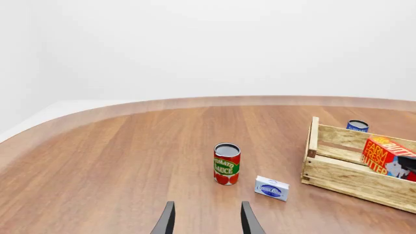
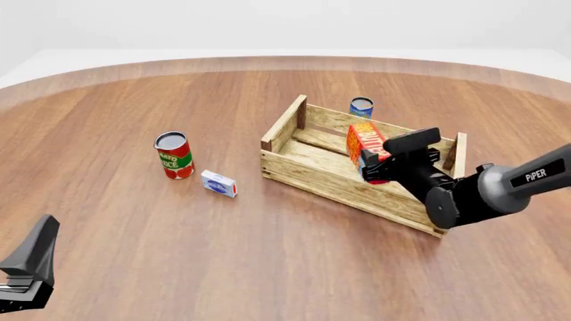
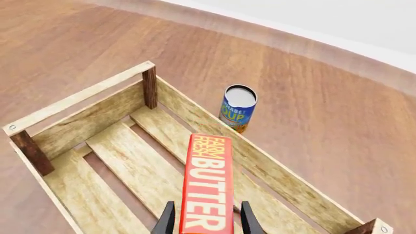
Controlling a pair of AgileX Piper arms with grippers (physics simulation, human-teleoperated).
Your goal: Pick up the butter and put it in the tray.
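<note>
Your right end effector (image 3: 202,219) has the butter (image 3: 206,183) between open fingers, resting in the tray (image 2: 295,175); you are nearing completion, with only backing the gripper away remaining.

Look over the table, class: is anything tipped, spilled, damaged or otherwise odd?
Nothing stands out. Both cans, the tomato sauce can and blue can, stand upright; the butter is simply resting in the tray, released by the right gripper.
</note>
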